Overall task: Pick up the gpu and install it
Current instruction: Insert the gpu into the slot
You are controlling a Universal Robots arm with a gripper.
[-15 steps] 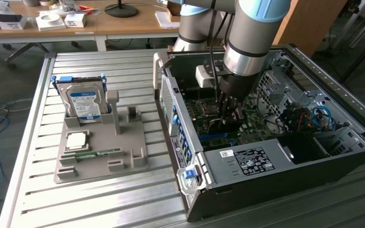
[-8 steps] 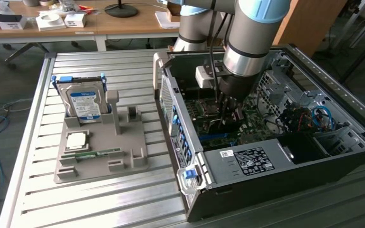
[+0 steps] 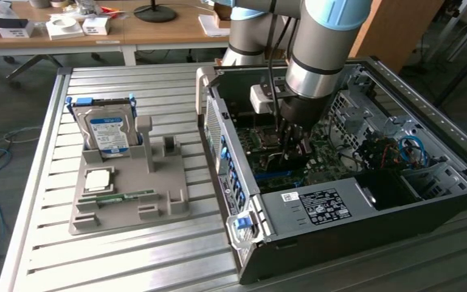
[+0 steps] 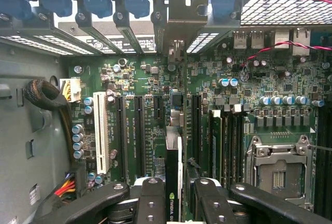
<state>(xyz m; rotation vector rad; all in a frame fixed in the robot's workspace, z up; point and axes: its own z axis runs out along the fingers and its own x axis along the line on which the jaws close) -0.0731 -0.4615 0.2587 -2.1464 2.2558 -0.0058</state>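
The gpu [image 4: 173, 182] is seen edge-on in the wrist view as a thin dark card with a logo on its rim. Its silver metal bracket [image 4: 184, 19] reaches the case's rear slot openings. My gripper [image 4: 176, 206] is shut on the gpu, one black finger [image 4: 150, 203] on each side of the card. The card stands upright over the green motherboard [image 4: 150, 79], in line with the black expansion slots; whether its edge sits in a slot is hidden. In the exterior view my gripper [image 3: 289, 146] reaches down into the open computer case [image 3: 363, 207].
A grey holder [image 3: 128, 207] on the slatted table at the exterior view's left carries a silver hard drive with a blue label [image 3: 107, 131], a green memory stick [image 3: 120, 198] and a square chip [image 3: 97, 178]. Inside the case are a CPU socket [image 4: 280, 167], a white slot [image 4: 101, 130] and a cable bundle [image 4: 46, 97].
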